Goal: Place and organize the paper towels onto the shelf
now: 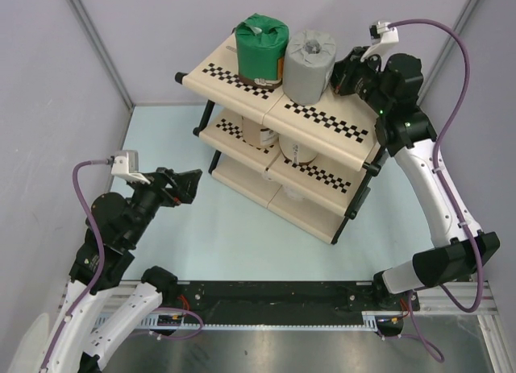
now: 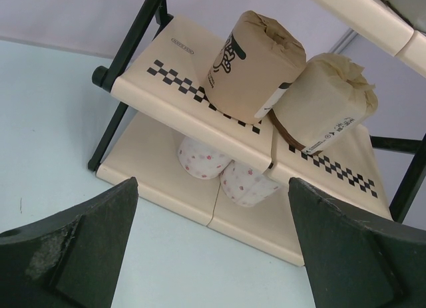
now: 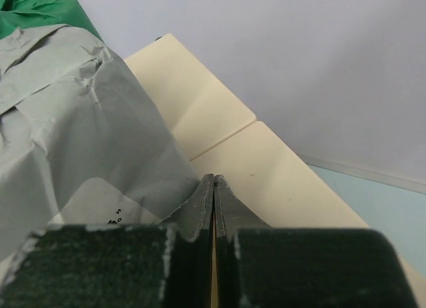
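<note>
Right gripper (image 3: 213,188) shut, empty, tip at grey roll (image 1: 310,63) beside green roll (image 1: 260,49) on shelf (image 1: 322,119) top. I'd nudge slowly, low down. Left gripper (image 1: 195,186) wide open, empty. Tan rolls (image 2: 256,65) middle, white rolls (image 2: 200,158) bottom.

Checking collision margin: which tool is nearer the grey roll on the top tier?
Right. The right tool, shut, sits close beside the grey roll atop the shelf; the left tool, open, hangs low facing the lower tiers, well apart.

Bright, even, diffuse light — soft faint shadows — wrist-view foregrounds slightly blurred.
</note>
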Available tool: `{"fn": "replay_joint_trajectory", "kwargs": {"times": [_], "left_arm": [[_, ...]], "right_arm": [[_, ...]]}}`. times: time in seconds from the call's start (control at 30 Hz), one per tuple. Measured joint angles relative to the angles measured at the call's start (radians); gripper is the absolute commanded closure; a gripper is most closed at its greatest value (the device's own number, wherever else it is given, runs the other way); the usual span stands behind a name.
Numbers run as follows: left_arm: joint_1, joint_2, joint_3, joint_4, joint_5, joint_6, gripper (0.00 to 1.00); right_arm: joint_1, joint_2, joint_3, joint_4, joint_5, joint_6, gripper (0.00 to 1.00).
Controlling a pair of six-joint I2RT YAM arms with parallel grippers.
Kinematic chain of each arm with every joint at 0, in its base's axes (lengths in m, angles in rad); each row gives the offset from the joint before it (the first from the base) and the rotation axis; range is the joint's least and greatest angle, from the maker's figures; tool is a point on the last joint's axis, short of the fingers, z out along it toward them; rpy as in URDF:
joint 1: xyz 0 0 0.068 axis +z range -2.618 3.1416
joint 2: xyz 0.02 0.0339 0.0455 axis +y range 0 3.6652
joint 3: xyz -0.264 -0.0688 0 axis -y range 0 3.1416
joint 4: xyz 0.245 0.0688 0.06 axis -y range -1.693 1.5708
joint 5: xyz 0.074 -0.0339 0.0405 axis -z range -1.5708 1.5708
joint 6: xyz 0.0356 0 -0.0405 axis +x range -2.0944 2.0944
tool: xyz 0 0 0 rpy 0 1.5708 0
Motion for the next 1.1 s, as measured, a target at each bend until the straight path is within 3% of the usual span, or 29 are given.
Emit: {"fn": "replay_joint_trajectory", "kwargs": {"times": [0.2,0.27,0.3,0.33,0.37,0.53,0.83,1.1], "left_arm": [[0.0,0.0,0.0,-0.001,-0.001,0.001,0.0],[0.0,-0.001,0.0,-0.004,-0.001,0.001,0.0],[0.0,-0.001,0.0,-0.006,-0.001,0.001,0.0],[0.0,-0.001,0.0,-0.009,-0.002,0.001,0.0],[0.0,-0.002,0.0,-0.012,-0.003,0.002,0.0],[0.0,-0.003,0.0,-0.016,-0.01,0.002,0.0],[0.0,0.007,0.0,-0.029,-0.026,0.002,0.0],[0.0,0.025,0.0,-0.117,-0.073,-0.002,0.0]], "right_arm": [[0.008,-0.017,-0.034,0.014,0.127,-0.006,0.97],[0.005,-0.041,-0.057,0.024,0.187,-0.007,0.87],[-0.002,-0.06,-0.073,0.026,0.229,-0.006,0.79],[-0.013,-0.082,-0.09,0.029,0.27,-0.003,0.54],[-0.03,-0.108,-0.109,0.033,0.308,0.001,0.4],[-0.131,-0.297,-0.201,0.035,0.435,0.019,0.0],[-0.136,-0.745,-0.35,-0.124,0.458,0.078,0.0],[-0.136,-0.965,-0.441,-0.473,0.468,0.138,0.0]]}}
